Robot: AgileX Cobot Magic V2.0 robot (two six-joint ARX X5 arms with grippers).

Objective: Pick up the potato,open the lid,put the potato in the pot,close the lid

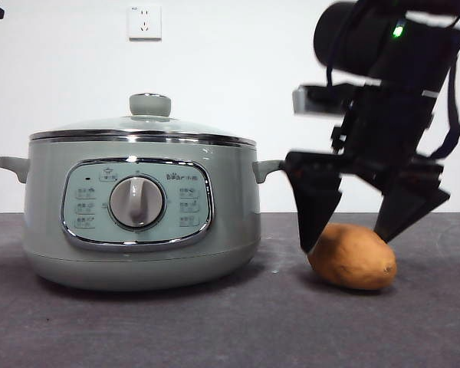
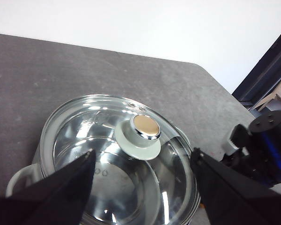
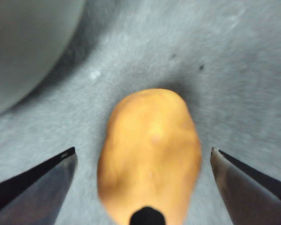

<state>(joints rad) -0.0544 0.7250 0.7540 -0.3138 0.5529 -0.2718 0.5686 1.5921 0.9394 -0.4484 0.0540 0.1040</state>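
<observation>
Right hand point(image 1: 351, 238) spread wide astride the smooth oval potato point(image 1: 353, 256); left hand point(image 2: 143, 176) spread above the domed glass lid point(image 2: 103, 126)

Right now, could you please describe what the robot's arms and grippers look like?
The right gripper has two black, wedge-shaped jaws tapering to points, on a bulky black arm with a green indicator light, a silver-grey block and looping black cables. The left gripper has the same flat black pointed jaws.

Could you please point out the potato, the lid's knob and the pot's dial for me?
potato point(image 1: 353, 257): front view, middle of its skin.
lid's knob point(image 2: 140, 136): left wrist view, on the knob's top.
pot's dial point(image 1: 136, 202): front view, centre of the grey dial.
</observation>
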